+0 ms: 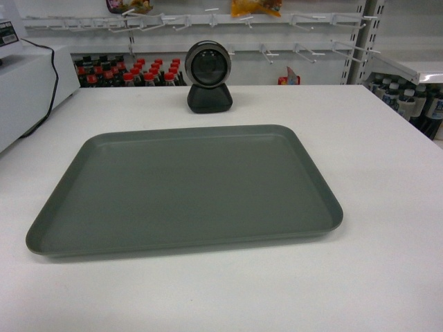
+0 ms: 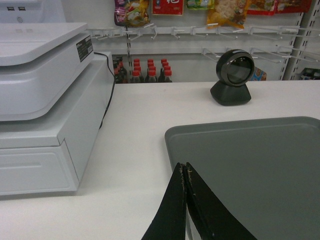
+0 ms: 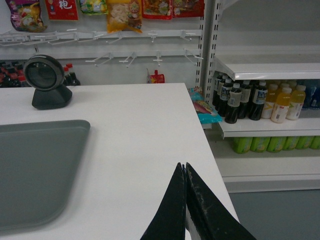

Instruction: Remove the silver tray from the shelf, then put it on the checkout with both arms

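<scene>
Tray (image 1: 187,190) lies flat, rim inside checkout (image 1: 387,228) edges.

Neither arm shows in the head view. In the left wrist view, the black toothed left gripper (image 2: 184,169) has its fingers pressed together, tips meeting, holding nothing. The black toothed right gripper (image 3: 183,167) matches it, fingers closed tip to tip, empty.

I count one matte grey-silver rectangular metal tray (image 1: 183,190), one black round-lensed camera (image 1: 208,76), one white cash register (image 2: 45,100), and two black toothed grippers, left (image 2: 185,169) and right (image 3: 184,167).
</scene>
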